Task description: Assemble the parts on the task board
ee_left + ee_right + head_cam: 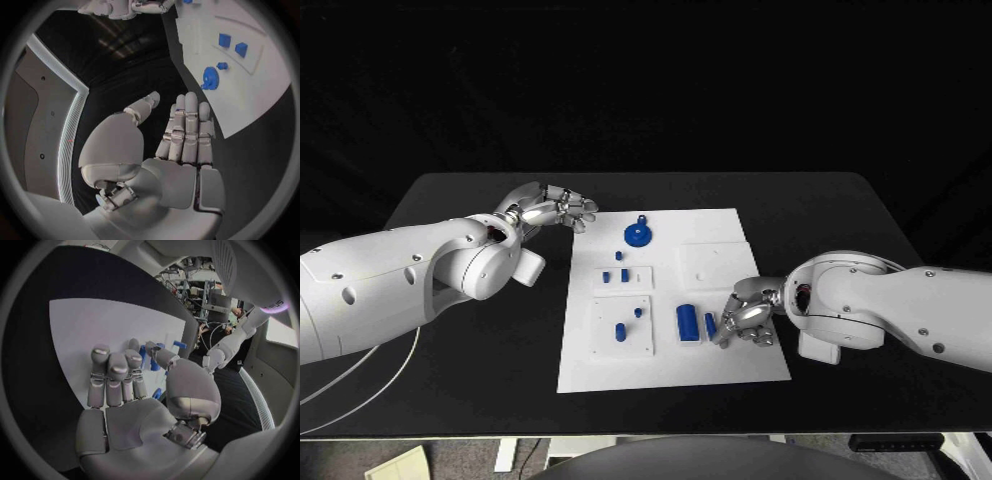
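Task board [733,365]: white plate, table centre. Right hand [750,322] at board's right-near edge, fingers apart, holding nothing; your nearer hand. Left hand [548,212] open, off board's far-left corner. Blue cylinder [687,322] just left of right hand. Small blue pin [711,323] between cylinder and fingers.

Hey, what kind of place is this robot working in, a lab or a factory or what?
Probably a robotics lab or test cell, not a production line. A white task board with small blue parts lies on a black table, dark backdrop behind, and the right wrist view shows cluttered equipment racks.
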`<act>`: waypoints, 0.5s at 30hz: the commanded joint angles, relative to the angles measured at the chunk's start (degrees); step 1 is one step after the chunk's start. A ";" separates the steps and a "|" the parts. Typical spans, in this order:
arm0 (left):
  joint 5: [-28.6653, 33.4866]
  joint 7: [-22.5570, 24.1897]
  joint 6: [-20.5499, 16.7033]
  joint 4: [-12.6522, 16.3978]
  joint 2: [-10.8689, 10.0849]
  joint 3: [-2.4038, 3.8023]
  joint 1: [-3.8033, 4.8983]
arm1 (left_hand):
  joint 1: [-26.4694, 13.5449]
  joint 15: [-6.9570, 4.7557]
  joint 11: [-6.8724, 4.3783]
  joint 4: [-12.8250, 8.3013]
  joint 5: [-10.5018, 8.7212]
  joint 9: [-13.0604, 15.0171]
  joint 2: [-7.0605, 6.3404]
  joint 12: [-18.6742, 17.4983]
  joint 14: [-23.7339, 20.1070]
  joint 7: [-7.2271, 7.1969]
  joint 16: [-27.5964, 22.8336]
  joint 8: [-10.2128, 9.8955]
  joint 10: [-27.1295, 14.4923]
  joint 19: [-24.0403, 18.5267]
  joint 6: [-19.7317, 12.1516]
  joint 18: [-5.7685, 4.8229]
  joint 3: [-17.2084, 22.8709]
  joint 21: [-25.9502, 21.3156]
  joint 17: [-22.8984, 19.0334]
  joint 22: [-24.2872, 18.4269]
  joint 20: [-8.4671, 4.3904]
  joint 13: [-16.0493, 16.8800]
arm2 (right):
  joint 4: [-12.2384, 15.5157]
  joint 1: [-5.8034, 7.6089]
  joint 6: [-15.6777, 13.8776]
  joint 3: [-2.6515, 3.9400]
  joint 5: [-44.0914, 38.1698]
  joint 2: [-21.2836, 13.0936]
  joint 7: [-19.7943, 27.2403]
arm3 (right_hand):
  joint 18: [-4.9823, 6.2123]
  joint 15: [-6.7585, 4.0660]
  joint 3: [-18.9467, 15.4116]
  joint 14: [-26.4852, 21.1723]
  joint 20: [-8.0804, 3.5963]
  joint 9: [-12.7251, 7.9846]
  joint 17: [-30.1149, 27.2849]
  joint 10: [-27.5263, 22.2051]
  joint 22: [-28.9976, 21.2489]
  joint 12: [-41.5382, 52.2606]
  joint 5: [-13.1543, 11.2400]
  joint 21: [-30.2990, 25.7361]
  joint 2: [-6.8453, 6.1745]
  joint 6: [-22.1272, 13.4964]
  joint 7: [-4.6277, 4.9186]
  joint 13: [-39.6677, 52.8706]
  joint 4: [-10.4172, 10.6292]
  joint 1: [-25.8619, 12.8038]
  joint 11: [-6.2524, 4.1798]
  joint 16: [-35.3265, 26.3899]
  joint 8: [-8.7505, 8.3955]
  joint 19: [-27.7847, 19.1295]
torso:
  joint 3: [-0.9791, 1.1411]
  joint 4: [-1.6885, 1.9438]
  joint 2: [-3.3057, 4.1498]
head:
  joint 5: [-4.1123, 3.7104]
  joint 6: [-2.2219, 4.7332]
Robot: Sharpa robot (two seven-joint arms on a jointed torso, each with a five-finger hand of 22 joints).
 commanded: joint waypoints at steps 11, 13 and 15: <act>-0.19 0.19 0.67 0.12 0.04 0.03 0.04 | 0.03 0.06 -0.15 0.42 0.24 -0.09 0.48 -0.23 0.46 0.02 -0.40 0.33 -0.38 0.18 -0.38 -0.88 0.05 -0.31 0.11 0.08 -0.48 0.09 | -0.63 -0.13 0.65 -0.07 -1.34 0.85 -2.32 | 2.00 -0.51 1.38 0.06 0.13 0.06 0.09 0.33 0.93 -0.20 -0.06 0.27 -0.17 0.47 0.11 0.10 -0.28 0.59 -0.19 -0.24 0.36 0.27 | -0.01 0.00 0.02 | 0.04 -0.06; -0.19 0.17 0.66 0.15 0.00 0.03 0.04 | 0.03 0.06 -0.15 0.43 0.24 -0.09 0.49 -0.23 0.46 0.02 -0.41 0.33 -0.38 0.18 -0.38 -0.87 0.05 -0.32 0.12 0.09 -0.48 0.09 | -0.77 -0.26 0.52 -0.07 -1.29 1.13 -2.46 | 2.00 -0.51 1.46 0.08 0.16 0.07 0.09 0.36 0.94 -0.19 -0.07 0.30 -0.34 0.51 0.10 0.10 -0.37 0.53 -0.19 -0.23 0.39 0.28 | -0.01 0.00 0.02 | 0.04 -0.06; -0.19 0.16 0.66 0.14 -0.01 0.03 0.04 | 0.03 0.06 -0.15 0.43 0.24 -0.09 0.49 -0.23 0.46 0.02 -0.41 0.33 -0.38 0.18 -0.39 -0.87 0.05 -0.32 0.12 0.09 -0.48 0.09 | -0.86 -0.38 0.51 -0.07 -1.26 1.30 -2.46 | 2.00 -0.50 1.32 0.11 0.23 0.10 0.09 0.42 0.96 -0.16 -0.07 0.38 -0.90 0.57 0.10 0.11 -0.54 0.20 -0.19 -0.20 0.47 0.32 | 0.02 0.01 0.02 | 0.11 -0.10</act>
